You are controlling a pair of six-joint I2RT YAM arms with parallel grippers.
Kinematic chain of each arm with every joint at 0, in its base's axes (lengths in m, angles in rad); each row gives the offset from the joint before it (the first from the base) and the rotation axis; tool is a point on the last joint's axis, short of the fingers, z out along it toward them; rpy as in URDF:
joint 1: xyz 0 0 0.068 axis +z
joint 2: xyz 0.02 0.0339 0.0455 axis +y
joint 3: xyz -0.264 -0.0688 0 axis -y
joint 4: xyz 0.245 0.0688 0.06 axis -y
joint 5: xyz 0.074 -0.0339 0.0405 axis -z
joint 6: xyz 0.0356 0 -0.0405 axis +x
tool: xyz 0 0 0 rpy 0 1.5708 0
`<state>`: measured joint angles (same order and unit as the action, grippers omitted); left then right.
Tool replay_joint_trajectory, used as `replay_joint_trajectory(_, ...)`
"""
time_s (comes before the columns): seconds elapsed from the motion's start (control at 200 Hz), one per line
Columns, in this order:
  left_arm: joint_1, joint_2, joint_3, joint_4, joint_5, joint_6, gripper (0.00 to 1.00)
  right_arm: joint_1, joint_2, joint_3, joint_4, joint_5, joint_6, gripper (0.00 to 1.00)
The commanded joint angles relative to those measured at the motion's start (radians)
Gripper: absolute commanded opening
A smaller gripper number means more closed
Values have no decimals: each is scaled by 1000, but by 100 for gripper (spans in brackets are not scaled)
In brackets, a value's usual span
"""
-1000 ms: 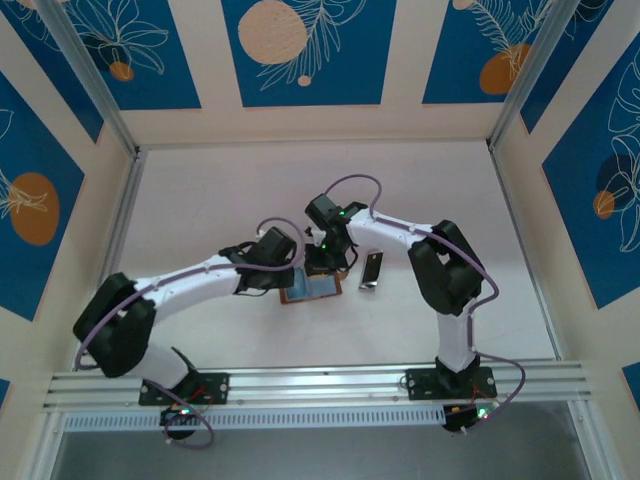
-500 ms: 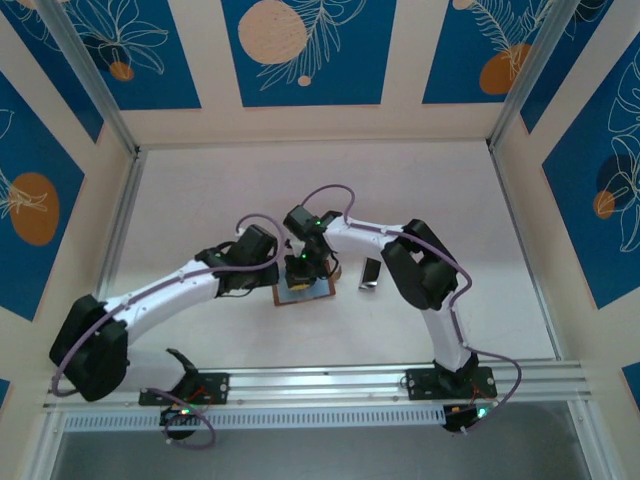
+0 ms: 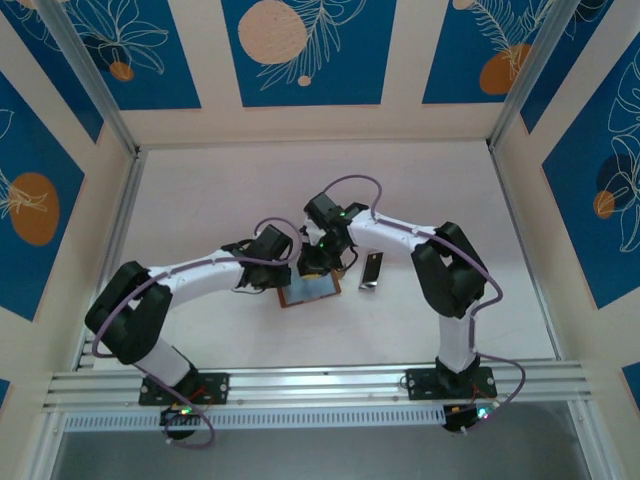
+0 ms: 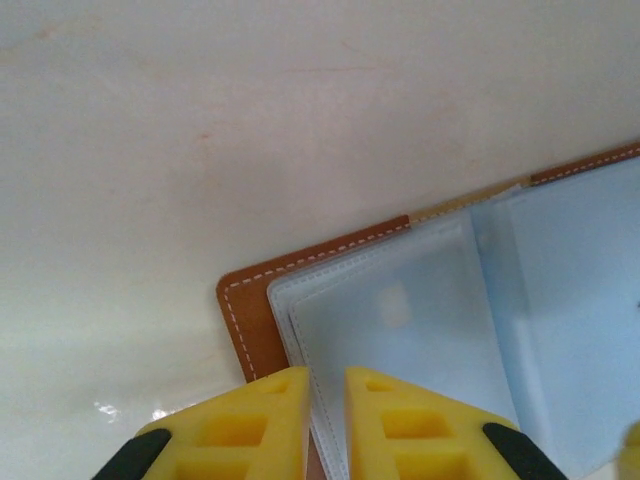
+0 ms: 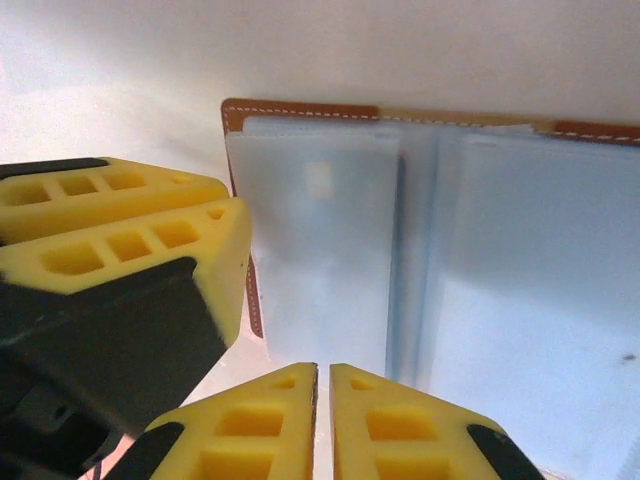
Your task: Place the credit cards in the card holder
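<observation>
Both arms have shifted right since half a second ago, and the left elbow has pulled in toward the middle. The card holder (image 3: 312, 290) has slid slightly right with them on the table (image 3: 200, 190). It lies open and flat mid-table, brown stitched leather rim underneath, pale clear sleeves facing up.

The left gripper (image 4: 327, 374) is low over one corner. Its yellow fingers are nearly together with a thin slit between them, tips right at the sleeve edge. Cannot tell if it pinches the sleeve.

The right gripper (image 5: 323, 368) is at the sleeves' edge near the fold, fingers almost touching, nothing seen between them, so holding nothing. In the right wrist view the left gripper's fingers sit just beside the holder's side edge.

A narrow silvery piece (image 3: 371, 271) lies near the holder on its right, apart from it.
</observation>
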<state>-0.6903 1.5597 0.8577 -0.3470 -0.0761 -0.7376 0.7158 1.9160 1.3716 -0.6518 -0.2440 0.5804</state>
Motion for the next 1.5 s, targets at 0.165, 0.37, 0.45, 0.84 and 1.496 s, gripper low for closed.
replay_joint_trajectory(0.165,-10,-13,12,-33,-44,47,15,-98,-169,-121,-49,37,-2,13)
replay_joint_trajectory(0.37,-73,-73,82,-124,-166,83,15,-245,-342,-223,-73,89,12,13)
replay_joint_trajectory(0.45,-85,-55,107,-122,-142,89,16,-316,-386,-269,-78,94,12,17)
replay_joint_trajectory(0.84,-96,110,103,-35,-44,80,15,-486,-385,-394,-23,65,14,21)
replay_joint_trajectory(1.496,-97,122,26,-15,-56,47,15,-423,-313,-360,-37,160,9,18)
